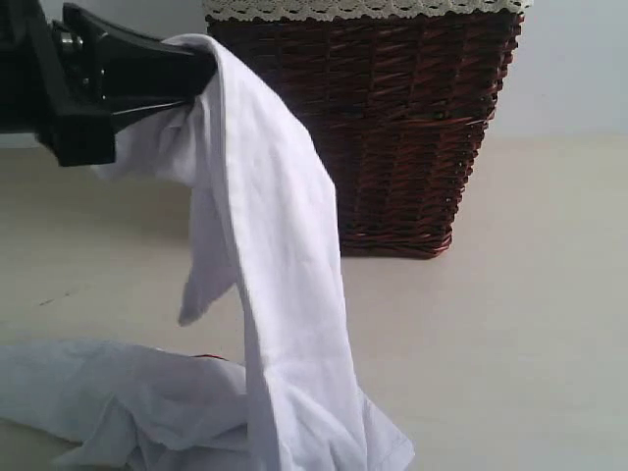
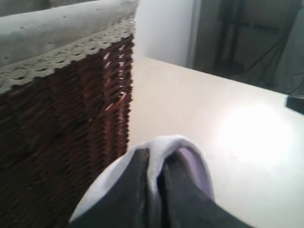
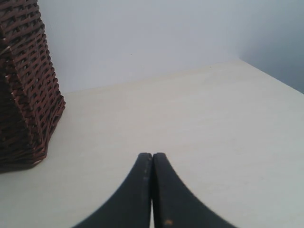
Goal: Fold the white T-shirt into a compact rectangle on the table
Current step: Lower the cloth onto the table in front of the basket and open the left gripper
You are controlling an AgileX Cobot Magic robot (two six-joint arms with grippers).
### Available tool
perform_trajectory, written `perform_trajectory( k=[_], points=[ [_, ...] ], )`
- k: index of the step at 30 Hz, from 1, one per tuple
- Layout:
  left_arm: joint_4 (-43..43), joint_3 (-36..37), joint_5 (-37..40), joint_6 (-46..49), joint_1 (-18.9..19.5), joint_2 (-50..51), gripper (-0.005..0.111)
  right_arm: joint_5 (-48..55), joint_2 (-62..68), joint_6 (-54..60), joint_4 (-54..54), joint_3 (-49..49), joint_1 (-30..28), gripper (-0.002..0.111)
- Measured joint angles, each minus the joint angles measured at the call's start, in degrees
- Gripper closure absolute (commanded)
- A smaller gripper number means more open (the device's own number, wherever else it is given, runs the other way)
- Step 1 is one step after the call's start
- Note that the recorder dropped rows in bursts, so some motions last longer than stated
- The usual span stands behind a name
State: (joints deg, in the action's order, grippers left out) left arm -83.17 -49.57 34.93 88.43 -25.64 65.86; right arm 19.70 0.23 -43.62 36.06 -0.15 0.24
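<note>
Your left gripper [image 1: 201, 77] is pinching a fold of the white T-shirt [image 1: 285, 255] between its black fingers, which are pressing tight on the cloth, and it is holding that fold raised just in front of the dark brown wicker basket [image 1: 412, 137]. The shirt is hanging down from the grip in a long twisted band, while its lower part is lying crumpled on the table [image 1: 520, 334] at the near left of the exterior view. A lace-trimmed liner [image 1: 363, 8] is folding over the basket's rim. Your right gripper [image 3: 152, 161] is pointing out over the table with its fingers pressing together tip to tip, apart from the basket's corner.
</note>
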Motion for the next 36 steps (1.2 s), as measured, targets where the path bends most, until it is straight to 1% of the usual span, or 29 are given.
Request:
perform_trajectory(
  k=[3,5,7,9,10,11,14,16,17,19,21,23,25,27,28,30,31,33,35,36],
  points=[
    [0.97,0.0,-4.84,1.96,0.0,1.24,0.107,0.0,0.0,0.0,0.0,0.0,0.0,0.108],
    [1.94,0.0,-11.74,2.25,0.0,1.69,0.107,0.0,0.0,0.0,0.0,0.0,0.0,0.108],
    [2.67,0.12,-22.05,2.65,0.72,1.79,0.107,0.0,0.0,0.0,0.0,0.0,0.0,0.108],
    [2.88,0.12,-31.04,3.0,2.92,1.79,0.107,0.0,0.0,0.0,0.0,0.0,0.0,0.108],
    [3.07,0.12,-34.93,3.27,4.97,1.79,0.107,0.0,0.0,0.0,0.0,0.0,0.0,0.108],
    [3.17,0.12,-36.89,3.62,7.63,1.79,0.107,0.0,0.0,0.0,0.0,0.0,0.0,0.108],
    [3.19,0.12,-37.97,3.89,17.12,1.43,0.107,0.0,0.0,0.0,0.0,0.0,0.0,0.108],
    [3.19,-0.14,-36.0,3.65,24.81,0.74,0.107,0.0,0.0,0.0,0.0,0.0,0.0,0.108],
    [2.9,-0.53,-34.93,3.2,27.85,0.24,0.107,0.0,0.0,0.0,0.0,0.0,0.0,0.108],
    [1.61,-1.91,-32.09,1.72,35.09,-0.94,0.107,0.0,0.0,0.0,0.0,0.0,0.0,0.108],
    [-0.98,-3.81,-29.85,0.26,40.87,-2.25,0.107,0.0,0.0,0.0,0.0,0.0,0.0,0.108],
    [-5.74,-5.6,-27.21,-0.85,46.07,-3.79,0.107,0.0,0.0,0.0,0.0,0.0,0.0,0.108],
    [-9.78,-7.27,-22.08,-1.37,49.06,-5.52,0.107,0.0,0.0,0.0,0.0,0.0,0.0,0.108],
    [-11.56,-8.18,-13.78,-1.73,49.54,-7.11,0.107,0.0,0.0,0.0,0.0,0.0,0.0,0.108],
    [-11.94,-8.4,-7.99,-2.4,48.94,-7.68,0.107,0.0,0.0,0.0,0.0,0.0,0.0,0.108],
    [-11.93,-8.52,2.14,-4.52,46.33,-8.22,0.107,0.0,0.0,0.0,0.0,0.0,0.0,0.108],
    [-11.58,-8.52,5.25,-5.81,44.05,-8.4,0.107,0.0,0.0,0.0,0.0,0.0,0.0,0.108],
    [-10.73,-8.52,7.38,-7.49,38.5,-8.63,0.107,0.0,0.0,0.0,0.0,0.0,0.0,0.108],
    [-9.71,-8.07,6.5,-8.36,32.58,-8.66,0.107,0.0,0.0,0.0,0.0,0.0,0.0,0.108],
    [-9.17,-7.6,5.7,-8.48,30.31,-8.66,0.107,0.0,0.0,0.0,0.0,0.0,0.0,0.108]
  ],
)
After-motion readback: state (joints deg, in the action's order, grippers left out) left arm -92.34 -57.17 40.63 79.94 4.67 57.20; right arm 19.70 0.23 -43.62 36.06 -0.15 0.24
